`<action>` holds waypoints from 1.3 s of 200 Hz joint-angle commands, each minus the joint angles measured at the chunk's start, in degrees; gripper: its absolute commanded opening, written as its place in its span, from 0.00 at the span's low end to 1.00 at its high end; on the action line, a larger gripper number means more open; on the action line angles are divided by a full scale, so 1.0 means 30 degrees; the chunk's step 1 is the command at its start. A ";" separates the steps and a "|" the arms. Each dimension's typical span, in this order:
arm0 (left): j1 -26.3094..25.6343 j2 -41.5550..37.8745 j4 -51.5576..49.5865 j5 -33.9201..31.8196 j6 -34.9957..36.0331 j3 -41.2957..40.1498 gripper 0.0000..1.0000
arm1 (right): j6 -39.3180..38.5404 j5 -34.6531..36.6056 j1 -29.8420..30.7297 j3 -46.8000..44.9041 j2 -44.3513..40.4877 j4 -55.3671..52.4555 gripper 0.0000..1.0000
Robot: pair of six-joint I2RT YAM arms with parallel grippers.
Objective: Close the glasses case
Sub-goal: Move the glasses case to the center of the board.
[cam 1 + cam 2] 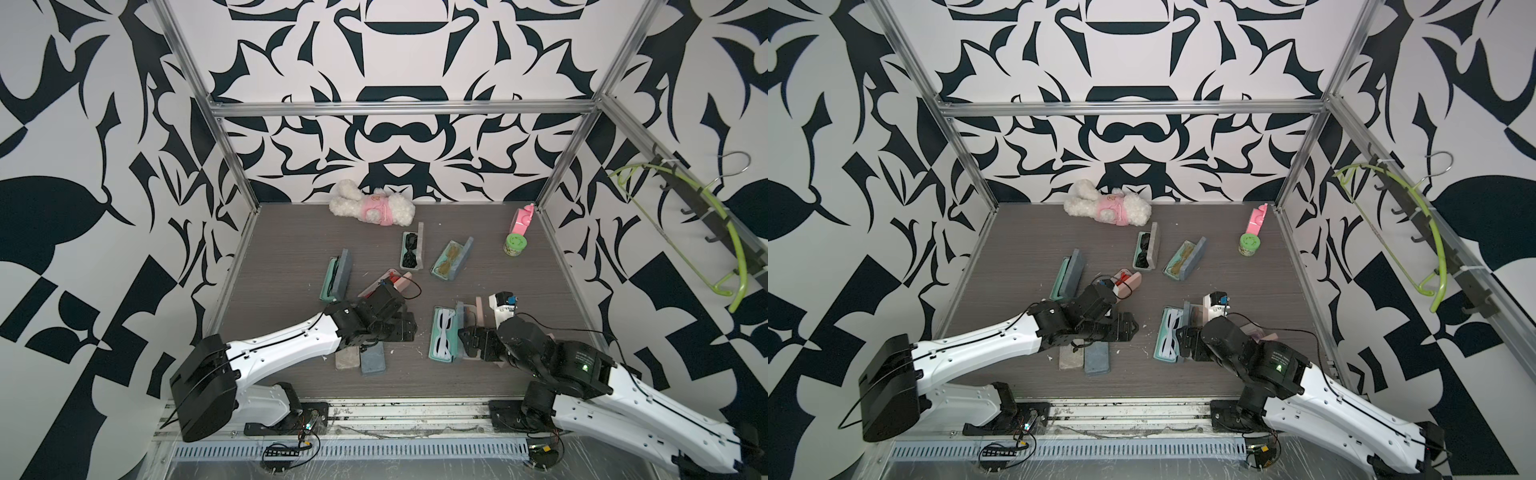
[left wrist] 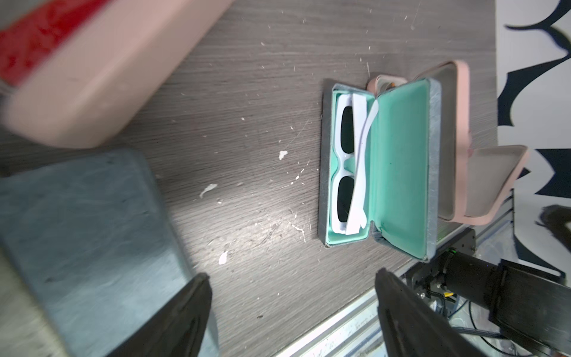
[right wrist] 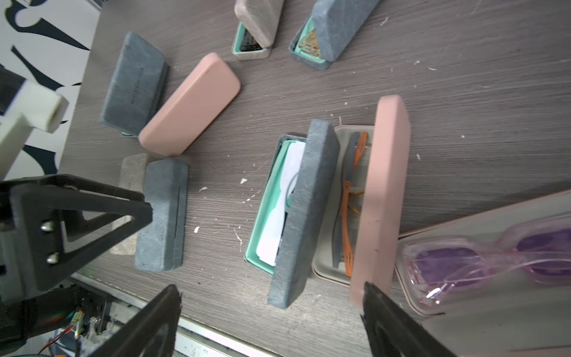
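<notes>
Sunglasses [image 2: 360, 185] inside case [image 2: 401, 167] on table [image 2: 247, 92]

Bare table [image 2: 247, 123] between blue case [image 2: 77, 231], teal-lined case [image 2: 401, 154]

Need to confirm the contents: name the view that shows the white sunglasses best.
Left wrist view: the white sunglasses lie fully exposed in their open case. In the right wrist view its grey lid hides most of them; both top views show them small.

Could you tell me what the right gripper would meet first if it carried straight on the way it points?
Most likely the raised grey lid of the open case with white sunglasses, which lies close ahead of the right gripper, though depth is hard to judge.
</notes>
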 commanded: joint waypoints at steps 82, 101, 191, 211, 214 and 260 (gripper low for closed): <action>-0.0616 0.6157 0.0964 0.1585 0.0882 0.3657 0.72 | 0.0045 -0.0761 -0.0646 -0.1060 -0.0811 -0.0114 0.93; -0.0642 0.7010 0.1015 0.1781 0.0905 0.4129 0.68 | 0.0116 -0.0818 -0.0679 -0.1210 -0.0868 -0.0098 0.93; -0.0613 0.9702 0.1120 0.2061 0.1024 0.5580 0.59 | 0.0308 -0.0985 -0.0726 -0.1429 -0.1494 -0.0317 0.92; -0.0613 1.0149 0.1132 0.2009 0.1022 0.5833 0.54 | 0.0381 -0.0981 -0.0726 -0.1517 -0.1689 -0.0346 0.91; -0.0613 1.0219 0.1134 0.2023 0.1028 0.5870 0.53 | 0.0396 -0.0981 -0.0726 -0.1526 -0.1714 -0.0333 0.91; -0.0609 1.0774 0.1022 0.1813 0.1079 0.6026 0.44 | 0.0469 -0.1095 -0.0726 -0.1662 -0.1829 -0.0335 0.90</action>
